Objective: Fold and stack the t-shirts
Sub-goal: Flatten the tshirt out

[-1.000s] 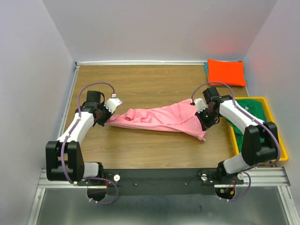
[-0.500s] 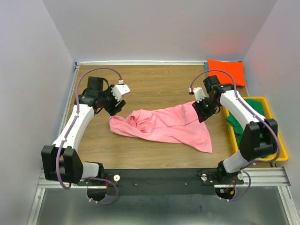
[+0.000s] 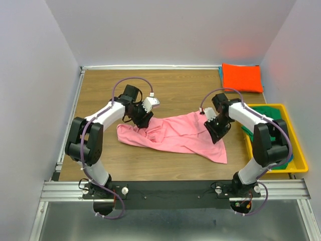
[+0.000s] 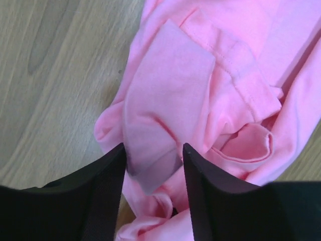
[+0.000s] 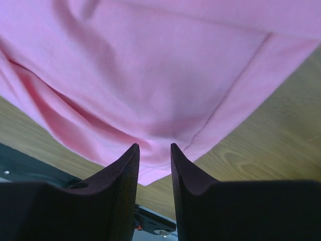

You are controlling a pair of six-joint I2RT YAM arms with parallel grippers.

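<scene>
With your left hand [image 4: 153,150] spread astride a fold of the pink t-shirt [image 4: 170,95], and your right hand [image 5: 154,148] partly open with no telling whether it pinches cloth, closing could bunch extra layers.

open tabletop [image 3: 170,83] beyond pink t-shirt [image 3: 175,133], yellow bin [image 3: 300,153] right

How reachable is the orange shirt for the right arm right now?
Probably reachable, yes: only bare table lies between the right pincer, low over the pink shirt, and the orange shirt folded in the far right corner.
</scene>
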